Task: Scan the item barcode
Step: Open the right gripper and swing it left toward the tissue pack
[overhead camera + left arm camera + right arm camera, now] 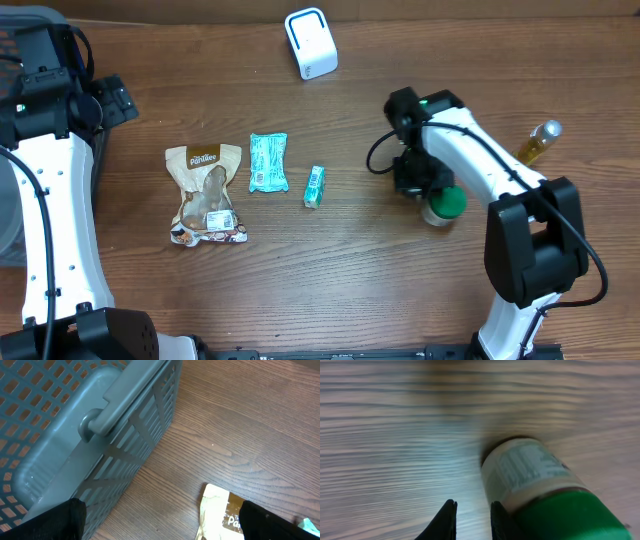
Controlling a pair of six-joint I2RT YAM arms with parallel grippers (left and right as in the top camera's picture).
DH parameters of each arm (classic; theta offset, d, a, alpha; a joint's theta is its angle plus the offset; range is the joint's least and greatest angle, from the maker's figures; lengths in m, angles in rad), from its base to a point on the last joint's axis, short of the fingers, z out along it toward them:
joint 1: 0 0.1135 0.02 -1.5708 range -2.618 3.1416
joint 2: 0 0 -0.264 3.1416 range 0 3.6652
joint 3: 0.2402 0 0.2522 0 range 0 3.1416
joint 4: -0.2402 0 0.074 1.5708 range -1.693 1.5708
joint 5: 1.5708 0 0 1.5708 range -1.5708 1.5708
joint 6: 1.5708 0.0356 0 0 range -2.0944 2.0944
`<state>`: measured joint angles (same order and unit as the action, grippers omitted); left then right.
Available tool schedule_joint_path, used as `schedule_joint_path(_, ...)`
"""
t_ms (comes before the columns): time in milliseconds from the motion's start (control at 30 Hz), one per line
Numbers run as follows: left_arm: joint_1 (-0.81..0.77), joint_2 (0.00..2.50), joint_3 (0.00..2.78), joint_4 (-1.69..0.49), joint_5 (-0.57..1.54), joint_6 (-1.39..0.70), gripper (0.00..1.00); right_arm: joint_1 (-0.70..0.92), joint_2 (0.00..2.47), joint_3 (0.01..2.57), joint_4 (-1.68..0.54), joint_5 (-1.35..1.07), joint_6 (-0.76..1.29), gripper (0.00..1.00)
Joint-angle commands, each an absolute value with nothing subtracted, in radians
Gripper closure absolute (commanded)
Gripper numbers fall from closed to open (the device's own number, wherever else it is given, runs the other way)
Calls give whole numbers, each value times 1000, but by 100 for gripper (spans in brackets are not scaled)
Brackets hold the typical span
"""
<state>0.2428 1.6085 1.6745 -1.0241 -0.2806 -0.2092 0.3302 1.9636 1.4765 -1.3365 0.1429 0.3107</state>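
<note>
Right wrist view: right gripper (472, 521) jaws are sitting narrow and empty beside the green-capped bottle (535, 480), seemingly rigid, light, slick; its labelled body suits gripping. Left gripper (160, 520) jaws are gaping wide.

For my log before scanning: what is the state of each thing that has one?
left gripper: open, empty
right gripper: part open, empty, beside the green-capped bottle
green-capped bottle: cap on, not gripped
yellow bottle: cap on
brown pouch: flat on the table, untouched
</note>
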Motion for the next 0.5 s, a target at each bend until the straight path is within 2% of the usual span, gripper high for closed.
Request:
schedule_joint_path(0,249,1608,1686,-1021,-280,-206,0,263,1954,1470,-1360,202,328,80)
schedule_joint_path(133,249,1608,1686,-1021,-280,-206,1,203,1954,1470,-1378,182,419,80)
schedule_joint_path(333,249,1608,1686,-1021,-280,-206,1,209,1954,1470,-1371,141,419,75)
schedule_joint_path(467,248,1608,1686,-1021,-280,-206,1,231,1954,1470,-1330,25,419,73)
